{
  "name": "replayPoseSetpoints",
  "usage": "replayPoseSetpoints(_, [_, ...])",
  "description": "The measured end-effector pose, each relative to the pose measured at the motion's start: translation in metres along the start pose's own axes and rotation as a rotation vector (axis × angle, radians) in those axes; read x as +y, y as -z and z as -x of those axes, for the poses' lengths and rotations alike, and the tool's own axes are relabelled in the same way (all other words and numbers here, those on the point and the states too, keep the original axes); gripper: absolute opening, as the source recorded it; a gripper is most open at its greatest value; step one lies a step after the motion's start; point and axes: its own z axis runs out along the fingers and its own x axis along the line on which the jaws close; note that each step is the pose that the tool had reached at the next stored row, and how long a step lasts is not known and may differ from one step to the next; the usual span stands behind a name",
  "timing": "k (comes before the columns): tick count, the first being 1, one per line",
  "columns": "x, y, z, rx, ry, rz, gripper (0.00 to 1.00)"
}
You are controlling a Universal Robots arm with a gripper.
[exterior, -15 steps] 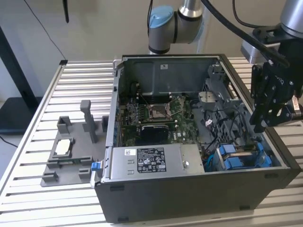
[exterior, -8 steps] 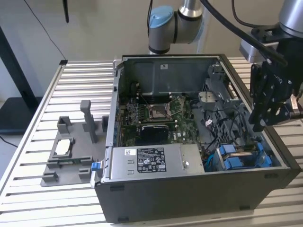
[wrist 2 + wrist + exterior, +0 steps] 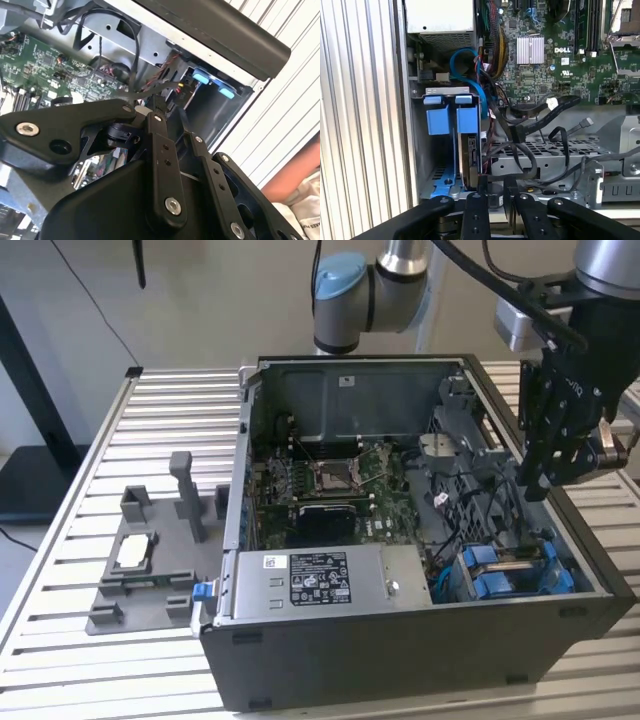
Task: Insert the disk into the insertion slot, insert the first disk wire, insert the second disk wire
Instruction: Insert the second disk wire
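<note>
The disk (image 3: 470, 155) stands on edge in the insertion slot (image 3: 447, 91), its blue carrier tabs (image 3: 438, 119) facing out and its connector edge bare. In the exterior view the disk (image 3: 518, 559) sits in the slot (image 3: 560, 578) at the case's near right corner. My gripper (image 3: 535, 485) hangs over the case's right side, just above and behind the slot. In the first wrist view the gripper (image 3: 495, 187) is close to the disk's connector edge, among loose black wires (image 3: 540, 120). A flat black wire (image 3: 150, 90) crosses right at the gripper (image 3: 150, 110) tip in the second wrist view.
The open computer case (image 3: 400, 660) lies on a slatted metal table (image 3: 80, 670). Inside are the motherboard (image 3: 330, 490) and the grey labelled power-supply box (image 3: 310, 578). A grey fixture (image 3: 140, 575) holding a chip stands at the exterior view's left.
</note>
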Motion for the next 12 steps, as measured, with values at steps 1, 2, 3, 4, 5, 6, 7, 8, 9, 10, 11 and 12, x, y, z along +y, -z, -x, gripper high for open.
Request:
replayPoseSetpoints(1, [0.0009, 0.0009, 0.0025, 0.0000, 0.000, 0.0000, 0.27])
replayPoseSetpoints(2, [0.0020, 0.0016, 0.0054, 0.0001, 0.000, 0.0000, 0.27])
replayPoseSetpoints(3, [0.0032, 0.0023, 0.0080, 0.0002, 0.000, 0.0000, 0.27])
replayPoseSetpoints(4, [0.0043, 0.0030, 0.0103, 0.0000, 0.000, 0.0000, 0.27])
replayPoseSetpoints(5, [0.0055, 0.0037, 0.0124, 0.0001, 0.000, 0.0000, 0.27])
replayPoseSetpoints(6, [0.0069, 0.0043, 0.0144, 0.0001, 0.000, 0.0000, 0.27])
replayPoseSetpoints(7, [0.0087, 0.0049, 0.0158, 0.0000, 0.000, 0.0000, 0.27])
replayPoseSetpoints(8, [0.0107, 0.0056, 0.0166, 0.0001, 0.000, 0.0000, 0.27])
replayPoseSetpoints(9, [0.0132, 0.0064, 0.0170, 0.0000, 0.000, 0.0000, 0.27])
replayPoseSetpoints(10, [0.0157, 0.0071, 0.0170, 0.0000, 0.001, 0.0000, 0.27])
replayPoseSetpoints(11, [0.0182, 0.0077, 0.0170, 0.0000, 0.001, 0.0000, 0.27])
replayPoseSetpoints(12, [0.0207, 0.0081, 0.0170, -0.0001, 0.001, 0.0000, 0.27])
